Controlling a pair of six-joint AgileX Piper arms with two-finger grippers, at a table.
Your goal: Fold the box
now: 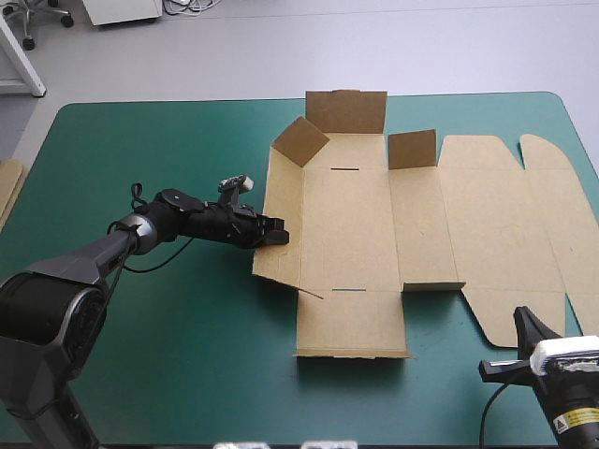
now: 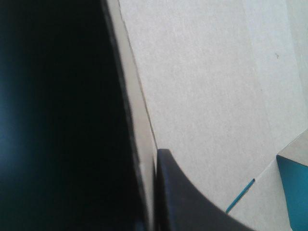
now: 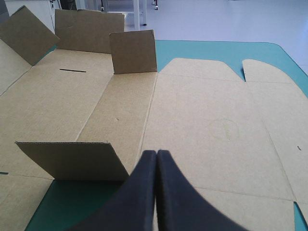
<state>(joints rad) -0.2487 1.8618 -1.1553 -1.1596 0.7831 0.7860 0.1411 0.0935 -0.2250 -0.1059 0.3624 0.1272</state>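
Right gripper (image 3: 155, 155) closed, with the brown box (image 3: 207, 130) spread ahead of it.
Its 2 black fingers (image 3: 137, 197) met in 1 pointed arch at the frame's lower centre, over the flat board. 3 raised flaps (image 3: 89, 31) stood across the upper left, and 1 near flap (image 3: 72, 160) leaned at the lower left, just beside the fingers. The teal-green cover (image 3: 216, 50) showed at the upper right and the lower left corner.
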